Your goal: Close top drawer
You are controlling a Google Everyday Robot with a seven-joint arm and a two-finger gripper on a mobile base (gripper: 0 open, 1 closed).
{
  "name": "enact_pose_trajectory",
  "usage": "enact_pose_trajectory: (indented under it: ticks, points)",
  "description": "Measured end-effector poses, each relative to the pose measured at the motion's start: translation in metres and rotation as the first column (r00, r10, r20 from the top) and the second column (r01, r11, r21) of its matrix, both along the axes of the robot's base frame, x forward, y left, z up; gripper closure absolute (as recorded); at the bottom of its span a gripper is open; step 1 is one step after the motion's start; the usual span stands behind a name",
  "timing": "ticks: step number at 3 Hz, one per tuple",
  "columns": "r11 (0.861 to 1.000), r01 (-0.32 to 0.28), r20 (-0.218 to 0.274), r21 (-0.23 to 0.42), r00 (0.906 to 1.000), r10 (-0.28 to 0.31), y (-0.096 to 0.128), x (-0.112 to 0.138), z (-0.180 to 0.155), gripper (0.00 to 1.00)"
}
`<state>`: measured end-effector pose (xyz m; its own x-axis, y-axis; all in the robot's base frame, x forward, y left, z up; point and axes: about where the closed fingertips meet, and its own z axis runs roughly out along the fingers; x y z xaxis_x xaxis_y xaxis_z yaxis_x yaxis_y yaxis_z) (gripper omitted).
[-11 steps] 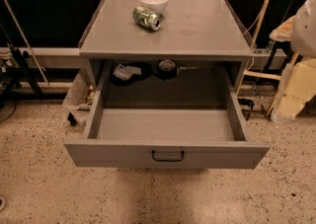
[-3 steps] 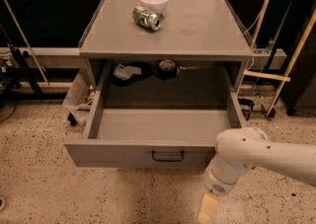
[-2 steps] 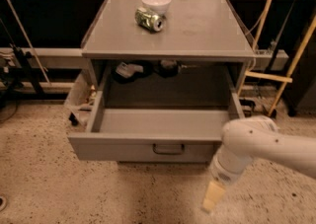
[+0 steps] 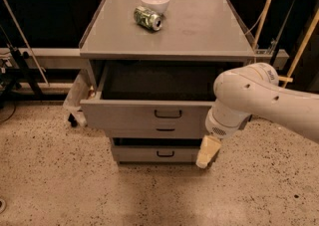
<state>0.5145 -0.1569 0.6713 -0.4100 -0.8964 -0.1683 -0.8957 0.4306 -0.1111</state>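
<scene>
- The top drawer [image 4: 129, 114] is seen pulled part way out of the grey cabinet, under the counter [image 4: 204, 26]. Its front stands forward of the cabinet body and its dark inside is exposed.
- The closing step is judged to be under way but not finished, since an open gap is left behind the front.
- The tool [image 4: 208, 151] is held low at the cabinet's right front corner. It sits below the top drawer's front and just beside the right ends of the two shorter drawers [image 4: 158, 143].
- Whether the tool is spread or pressed together cannot be told, and contact with the cabinet cannot be confirmed.
- For the next move, the tool would probably have to be raised to the height of the top front and set against its flat face. A straight push toward the cabinet back would then be needed.
- A push near the right edge is judged likely to skew the drawer, so a spot closer to the handle [image 4: 168, 114] is favoured.
- The drawer front is a plain, flat, matt grey panel, and the handle is a small dark loop.
- The arm [image 4: 259, 95] is cased in smooth, rounded white shells, and the tool is cream coloured.
- A white bowl [image 4: 155, 2] and a green can [image 4: 148, 18] lying on its side are carried on the counter.
- The floor [image 4: 75, 185] is speckled and stone-like.
</scene>
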Motion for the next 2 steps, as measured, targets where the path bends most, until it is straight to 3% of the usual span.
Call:
enact_pose_trajectory:
  ticks: [2]
  points:
    - [1.000, 0.007, -0.030, 0.025, 0.9995, -0.006, -0.001, -0.005, -0.012, 0.00]
